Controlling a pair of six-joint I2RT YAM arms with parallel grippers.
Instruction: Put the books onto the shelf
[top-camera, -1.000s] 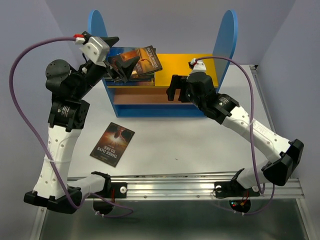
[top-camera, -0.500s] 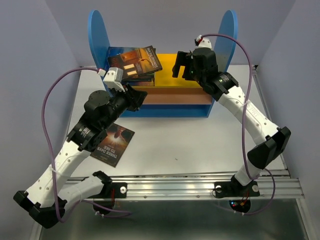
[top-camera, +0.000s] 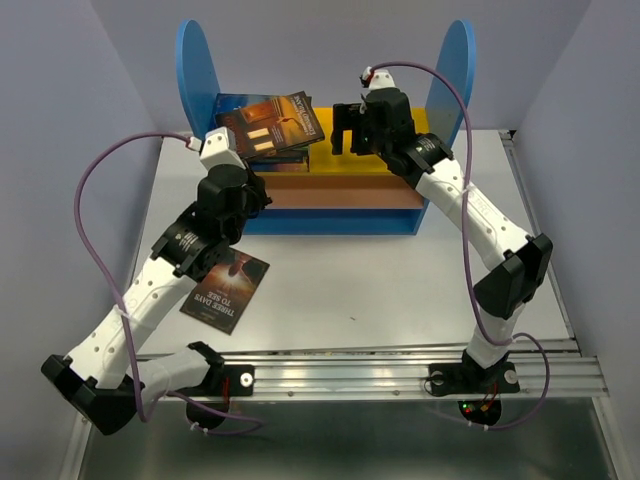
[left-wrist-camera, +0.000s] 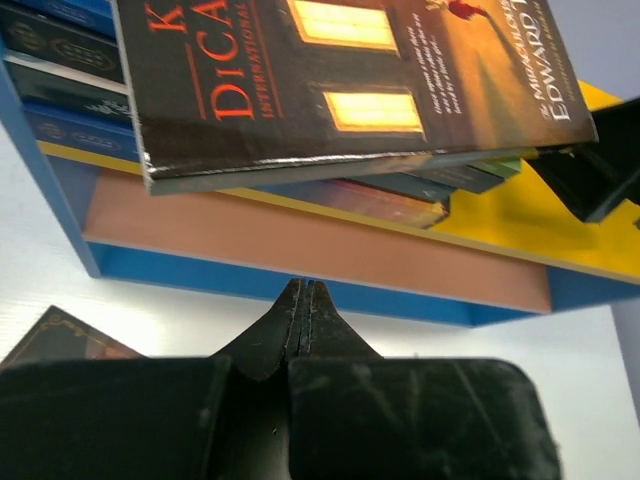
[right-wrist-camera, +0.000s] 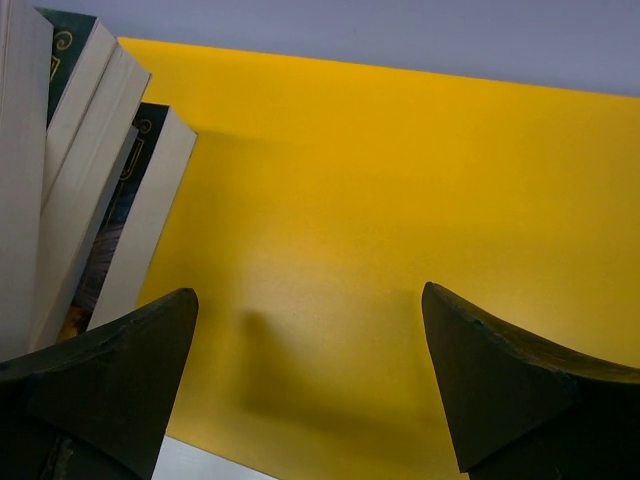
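Top external: book (top-camera: 228, 292) ("THREE DAYS", seemingly)

You'll see both arms built alike: the left arm (top-camera: 150, 285) and right arm (top-camera: 478, 212) wear white link shells (top-camera: 100, 340) dotted with small holes, black rounded joint housings (top-camera: 505, 285), scuffed matte black wedge-shaped fingers (right-wrist-camera: 110, 380), and a purple cable (top-camera: 410, 65) each.

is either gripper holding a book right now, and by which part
Nothing is held: the left gripper is shut empty, the right gripper open over the yellow top board.
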